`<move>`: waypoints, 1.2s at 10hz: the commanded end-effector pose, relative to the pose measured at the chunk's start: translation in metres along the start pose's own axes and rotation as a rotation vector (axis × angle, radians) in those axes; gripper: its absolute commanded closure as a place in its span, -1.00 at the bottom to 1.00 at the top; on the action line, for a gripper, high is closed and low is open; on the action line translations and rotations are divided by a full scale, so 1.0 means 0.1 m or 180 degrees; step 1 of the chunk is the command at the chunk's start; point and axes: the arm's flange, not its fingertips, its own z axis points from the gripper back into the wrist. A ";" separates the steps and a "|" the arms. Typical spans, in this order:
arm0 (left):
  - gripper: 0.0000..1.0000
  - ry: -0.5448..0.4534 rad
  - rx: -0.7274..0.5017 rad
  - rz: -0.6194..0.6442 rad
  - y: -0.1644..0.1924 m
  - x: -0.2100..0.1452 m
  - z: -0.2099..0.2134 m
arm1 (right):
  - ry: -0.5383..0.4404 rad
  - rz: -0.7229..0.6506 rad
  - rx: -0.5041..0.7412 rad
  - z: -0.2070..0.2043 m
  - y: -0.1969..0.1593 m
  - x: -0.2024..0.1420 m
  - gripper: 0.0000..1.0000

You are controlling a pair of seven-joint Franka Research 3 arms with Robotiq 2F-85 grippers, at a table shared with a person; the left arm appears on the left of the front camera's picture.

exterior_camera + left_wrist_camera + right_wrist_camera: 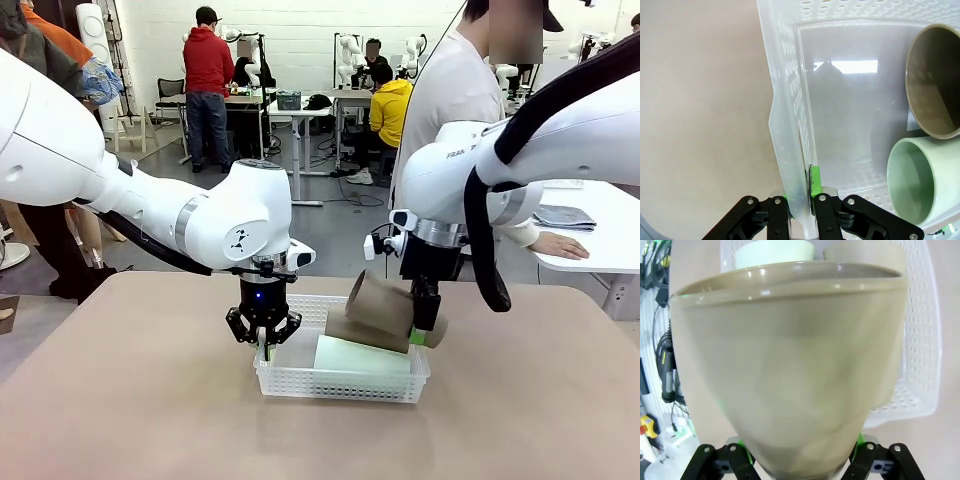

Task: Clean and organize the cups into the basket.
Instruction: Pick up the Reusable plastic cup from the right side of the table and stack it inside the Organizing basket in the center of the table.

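Bare tan table (140, 400) is lying nearest in the front view, and on it the white basket (340, 385) is sitting near the middle. Inside it a mint cup (362, 355) is lying on its side along the near wall, with a tan cup (352, 331) lying just behind it. At the basket's left end the left pincer (264, 345) is pointing straight down and pinching the end wall, one finger inside and one outside (the left wrist view (801, 187) is showing the green pads squeezed tight on the thin plastic). From there the mint cup's mouth (915, 180) and the tan cup's mouth (935, 80) are facing the camera. Over the basket's right end the right pincer (428, 335) is holding a second tan cup (382, 303) tilted above the others, its jaws partly spread around the narrow base (800, 460). Beyond the table a person in white is resting a hand (560, 245) on another table.
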 end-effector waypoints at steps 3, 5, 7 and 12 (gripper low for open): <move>1.00 0.0004 0.0005 -0.0015 -0.01 -0.01 0.00 | 0.0089 0.0055 0.0042 -0.01 -0.03 0.34 -0.57; 1.00 0.0004 0.0005 -0.0015 -0.01 -0.01 0.00 | 0.0139 0.0052 0.0052 -0.06 -0.04 0.40 -0.57; 1.00 0.0004 0.0005 -0.0015 -0.01 -0.01 0.00 | 0.0170 0.0069 0.0087 -0.12 -0.05 0.39 -0.57; 1.00 0.0004 0.0005 -0.0015 -0.01 -0.01 0.00 | 0.0160 0.0040 0.0179 -0.19 -0.10 0.33 -1.00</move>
